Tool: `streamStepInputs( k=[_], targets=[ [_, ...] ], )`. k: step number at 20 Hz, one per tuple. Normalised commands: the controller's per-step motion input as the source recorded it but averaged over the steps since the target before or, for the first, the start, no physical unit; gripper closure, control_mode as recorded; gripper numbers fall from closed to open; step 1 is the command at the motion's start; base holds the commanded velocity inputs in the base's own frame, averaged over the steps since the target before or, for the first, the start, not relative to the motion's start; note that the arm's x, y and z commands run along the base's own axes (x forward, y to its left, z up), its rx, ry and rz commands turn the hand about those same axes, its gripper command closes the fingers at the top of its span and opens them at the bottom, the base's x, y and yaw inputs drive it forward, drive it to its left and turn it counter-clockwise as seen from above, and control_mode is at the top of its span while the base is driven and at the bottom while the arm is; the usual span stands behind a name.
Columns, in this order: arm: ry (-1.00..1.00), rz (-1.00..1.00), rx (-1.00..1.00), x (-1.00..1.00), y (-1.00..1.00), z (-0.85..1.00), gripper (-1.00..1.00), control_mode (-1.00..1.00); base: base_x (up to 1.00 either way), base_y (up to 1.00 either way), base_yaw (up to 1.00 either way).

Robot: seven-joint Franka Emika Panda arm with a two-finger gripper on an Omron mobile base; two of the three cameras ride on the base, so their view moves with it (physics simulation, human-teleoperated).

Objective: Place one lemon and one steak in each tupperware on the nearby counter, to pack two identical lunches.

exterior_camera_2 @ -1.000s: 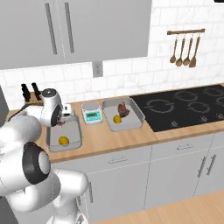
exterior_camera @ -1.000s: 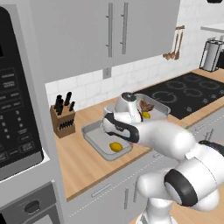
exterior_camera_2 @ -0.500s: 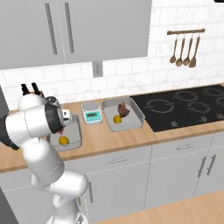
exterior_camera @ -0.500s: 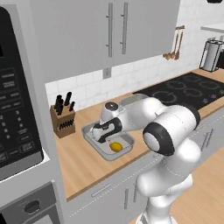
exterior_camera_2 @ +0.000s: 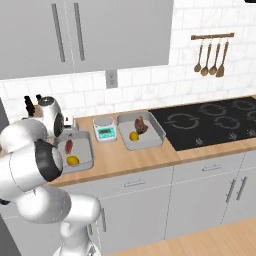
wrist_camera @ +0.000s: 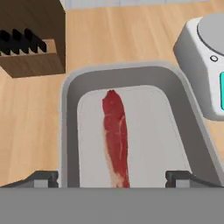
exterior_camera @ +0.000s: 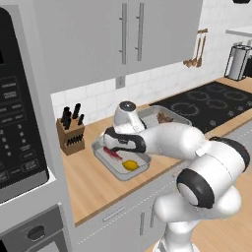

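My gripper (wrist_camera: 111,177) is open, low over the left tupperware (wrist_camera: 65,109), with its fingertips (wrist_camera: 43,177) wide apart. A steak (wrist_camera: 116,138) lies flat on that tray's floor between them, free of both. From the right base view, this tupperware (exterior_camera_2: 91,150) holds the steak (exterior_camera_2: 68,145) and a lemon (exterior_camera_2: 73,160). The left base view has the gripper (exterior_camera: 114,147) just above the steak (exterior_camera: 112,153), with the lemon (exterior_camera: 130,165) nearer the counter's (exterior_camera: 93,192) front. The right tupperware (exterior_camera_2: 160,132) holds another lemon (exterior_camera_2: 133,136) and another steak (exterior_camera_2: 141,125).
A white-and-teal scale (exterior_camera_2: 105,128) stands between the two trays. A wooden knife block (exterior_camera: 70,133) is behind the left tray, near the wall. The black stovetop (exterior_camera_2: 210,122) lies to the right. Wall cabinets hang overhead.
The hand has risen from the left tupperware and the jaws have gone from shut to open. The steak now lies loose in that tray.
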Motion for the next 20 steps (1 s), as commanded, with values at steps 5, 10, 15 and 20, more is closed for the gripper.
streamStepInputs(
  k=[5, 10, 15, 20],
  targets=[
    [-0.46, 0.00, 0.08, -1.00, -0.37, 1.00, -1.00, -1.00, 0.00, 0.00, 0.00],
    [-0.51, 0.02, 0.10, -1.00, -0.51, 1.00, -1.00, -1.00, 0.00, 0.00, 0.00],
    [-0.48, 0.04, 0.13, -1.00, -0.48, 1.00, -1.00, -1.00, 0.00, 0.00, 0.00],
    [-0.41, -0.13, 0.02, -0.80, -0.06, 1.00, -1.00, -1.00, 0.00, 0.00, 0.00]
  ],
)
